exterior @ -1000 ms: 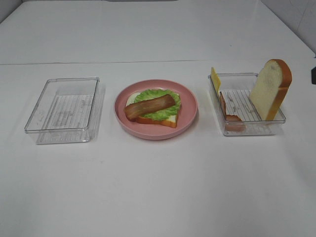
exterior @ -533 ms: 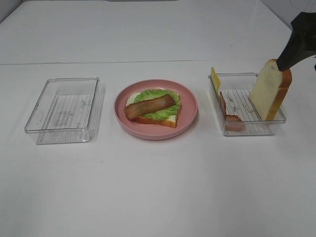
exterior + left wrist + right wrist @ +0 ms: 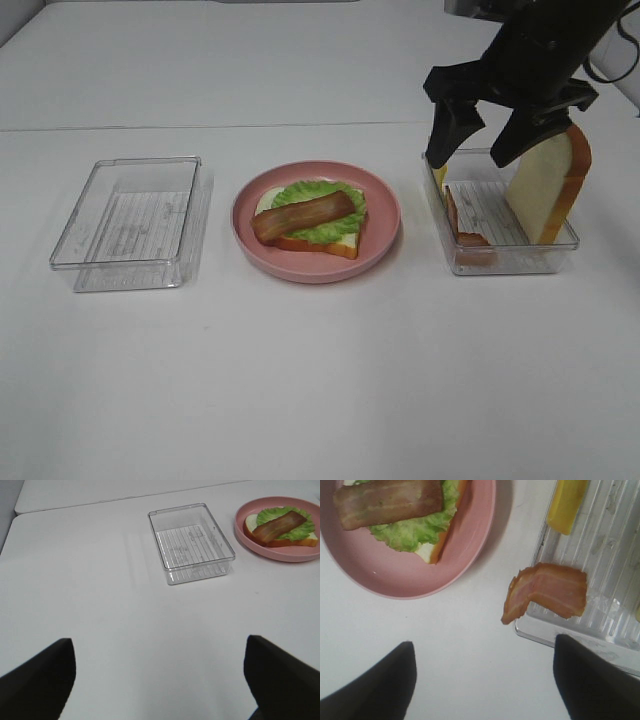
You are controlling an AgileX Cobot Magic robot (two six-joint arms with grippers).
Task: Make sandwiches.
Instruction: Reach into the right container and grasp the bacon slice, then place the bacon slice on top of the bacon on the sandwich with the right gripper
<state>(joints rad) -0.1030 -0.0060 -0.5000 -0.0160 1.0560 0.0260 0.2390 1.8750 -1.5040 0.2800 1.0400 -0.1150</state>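
A partial sandwich (image 3: 310, 218) lies on the round pink plate (image 3: 385, 215): a bread slice, a green lettuce leaf and a brown bacon strip on top. It also shows in the left wrist view (image 3: 282, 527) and the right wrist view (image 3: 395, 502). My right gripper (image 3: 470, 152) hangs open and empty above the right clear tray (image 3: 500, 262). That tray holds an upright bread slice (image 3: 548, 180), a yellow cheese slice (image 3: 436, 160) and a bacon strip (image 3: 465, 228). In the right wrist view the bacon (image 3: 547, 592) hangs over the tray's edge. My left gripper (image 3: 160, 680) is open and empty over bare table.
An empty clear tray (image 3: 130, 215) stands left of the plate and also shows in the left wrist view (image 3: 192, 542). The white table's seam (image 3: 200, 127) runs behind the trays.
My right arm has come in from the upper right and now hangs open over the right tray. The food and trays have not moved.
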